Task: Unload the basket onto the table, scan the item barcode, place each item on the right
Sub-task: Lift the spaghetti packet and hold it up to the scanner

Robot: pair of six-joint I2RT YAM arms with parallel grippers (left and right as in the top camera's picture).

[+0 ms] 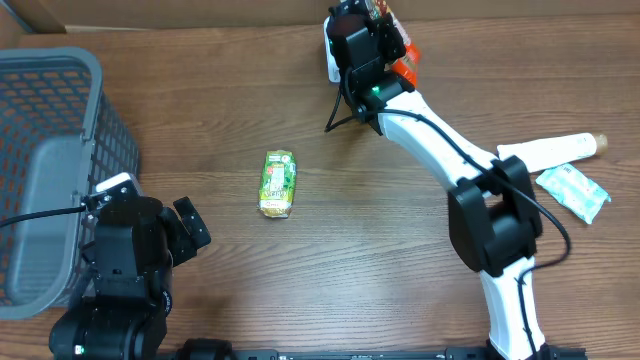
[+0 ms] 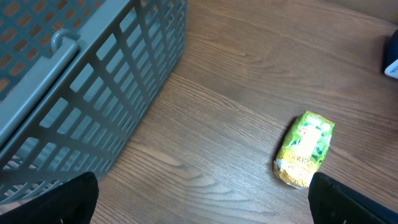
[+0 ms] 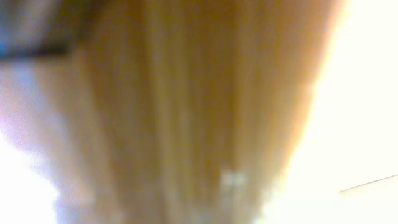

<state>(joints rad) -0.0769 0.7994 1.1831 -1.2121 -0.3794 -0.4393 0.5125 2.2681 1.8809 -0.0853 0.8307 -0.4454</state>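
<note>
My right gripper [image 1: 383, 30] is stretched to the table's far edge, shut on an orange-red packet [image 1: 404, 56] that sticks out beside the wrist. The right wrist view shows only a blurred orange-brown surface close to the lens, and no barcode can be made out. A white device [image 1: 330, 52] sits just left of that gripper. A green snack packet [image 1: 277, 184] [image 2: 305, 149] lies flat mid-table. My left gripper [image 1: 188, 232] [image 2: 202, 202] hovers at the near left, open, with only bare wood between its fingers.
A grey mesh basket [image 1: 60, 120] [image 2: 87, 68] fills the left side, close to the left arm. At the right lie a white tube [image 1: 548, 150] and a teal-and-white packet [image 1: 573, 192]. The right arm's links span from near right to the far centre.
</note>
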